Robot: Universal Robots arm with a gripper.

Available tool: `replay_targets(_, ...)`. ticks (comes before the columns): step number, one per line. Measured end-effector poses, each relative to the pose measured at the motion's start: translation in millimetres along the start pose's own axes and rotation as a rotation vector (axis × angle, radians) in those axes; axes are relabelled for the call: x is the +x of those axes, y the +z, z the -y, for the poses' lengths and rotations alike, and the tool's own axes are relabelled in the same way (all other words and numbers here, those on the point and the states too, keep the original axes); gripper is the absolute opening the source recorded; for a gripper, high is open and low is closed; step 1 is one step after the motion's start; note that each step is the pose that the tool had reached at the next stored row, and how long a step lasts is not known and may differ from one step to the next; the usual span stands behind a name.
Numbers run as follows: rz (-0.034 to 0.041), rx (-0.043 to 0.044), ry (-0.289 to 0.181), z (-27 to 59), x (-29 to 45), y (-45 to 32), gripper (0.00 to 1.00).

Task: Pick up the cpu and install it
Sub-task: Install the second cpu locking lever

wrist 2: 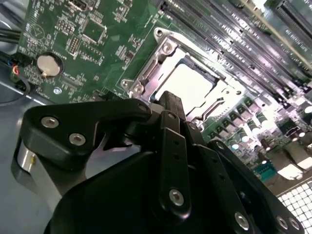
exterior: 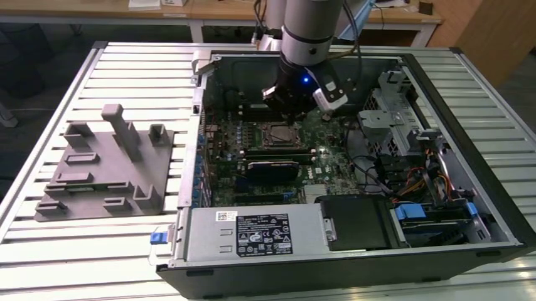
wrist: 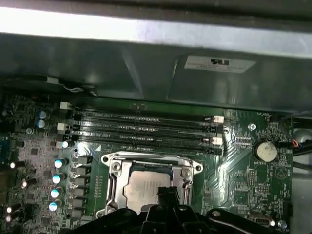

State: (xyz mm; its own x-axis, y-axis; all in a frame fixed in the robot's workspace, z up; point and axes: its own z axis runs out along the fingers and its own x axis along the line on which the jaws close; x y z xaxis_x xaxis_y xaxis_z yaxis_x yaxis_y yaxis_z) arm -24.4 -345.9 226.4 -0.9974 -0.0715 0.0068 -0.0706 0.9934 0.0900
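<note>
Slatted metal table (exterior: 125, 251) carries an open computer case (exterior: 469, 188). Inside it, the cpu (wrist: 146, 192) (wrist 2: 187, 85) lies in the motherboard's socket (wrist: 113, 168), with the gripper (wrist: 165, 197) (wrist 2: 168, 105) just above it, jaws together.

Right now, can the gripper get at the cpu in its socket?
Probably yes. The gripper hangs just above the cpu, which lies in the open socket frame on the motherboard, and nothing sits between them.
</note>
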Motion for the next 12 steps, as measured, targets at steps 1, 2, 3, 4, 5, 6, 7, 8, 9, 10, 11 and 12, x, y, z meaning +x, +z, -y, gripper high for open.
replay_targets(1, 0.0, 0.0, 0.0, 0.1, 0.1, -1.5, 0.11)
replay_targets(2, 0.0, 0.0001, 0.0, 0.0, 0.1, -3.4, 0.11)
replay_targets(3, 0.0001, -0.0001, 0.0, -0.1, 0.1, -5.4, 0.11)
replay_targets(4, 0.0002, -0.0002, 0.0, -0.3, 0.1, -7.5, 0.11)
replay_targets(5, 0.0001, -0.0001, 0.0, -0.5, 0.1, -9.8, 0.11)
replay_targets(6, 0.0, -0.0001, 0.0, -0.7, 0.1, -12.1, 0.11)
replay_targets(7, 0.0, 0.0, 0.0, -0.6, 0.1, -13.8, 0.11)
replay_targets(8, 0.0001, -0.0003, 0.0, -0.2, 0.2, -14.3, 0.11)
replay_targets(9, 0.0, -0.0002, 0.0, 0.7, 0.2, -14.5, 0.11)
replay_targets(10, 0.0001, -0.0002, 0.0, 2.2, 0.4, -14.6, 0.11)
replay_targets(11, 0.0001, -0.0002, 0.0, 4.2, 0.5, -14.8, 0.11)
replay_targets(12, 0.0001, -0.0002, 0.0, 6.6, 0.7, -15.0, 0.11)
